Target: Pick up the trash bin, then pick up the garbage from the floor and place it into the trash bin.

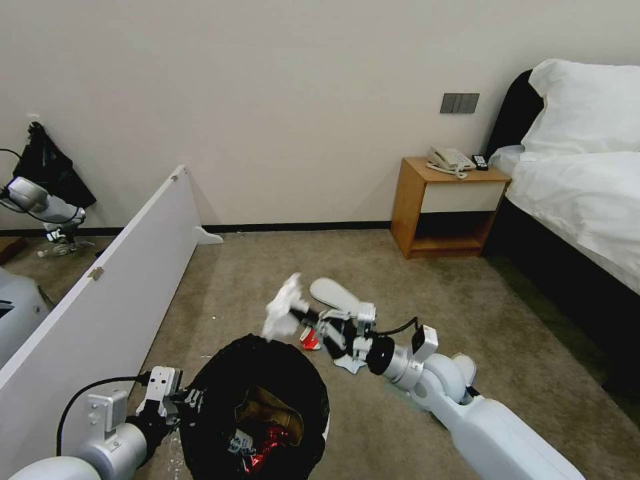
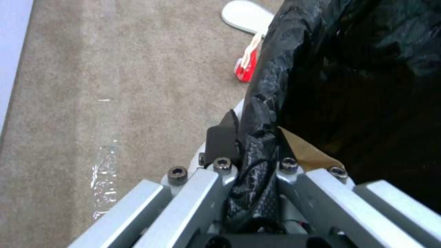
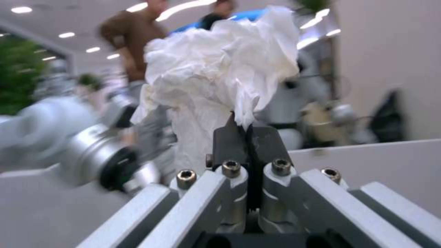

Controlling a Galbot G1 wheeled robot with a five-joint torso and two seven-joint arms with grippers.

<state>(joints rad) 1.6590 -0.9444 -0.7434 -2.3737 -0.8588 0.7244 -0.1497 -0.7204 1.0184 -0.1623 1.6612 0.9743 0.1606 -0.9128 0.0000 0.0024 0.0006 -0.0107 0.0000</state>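
Above the carpet, the right gripper (image 1: 308, 312) is pinched tight on a crumpled white tissue (image 1: 283, 313), just beyond the trash bin (image 1: 261, 407).
Left gripper (image 1: 190, 400) is clamped on the bin's bag-covered rim; a brown paper bag (image 1: 270, 413) and red wrapper (image 1: 267, 443) lie inside, a red-and-white carton (image 2: 246, 65) and white slipper (image 2: 246, 15) on the floor.

Glossy crinkled black bag (image 2: 349, 69), soft crumpled tissue (image 3: 220, 65), seemingly matt metal pincer (image 3: 248, 137).

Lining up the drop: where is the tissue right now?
In the head view the white tissue is pinched in the right gripper, in the air just beyond the far rim of the trash bin.
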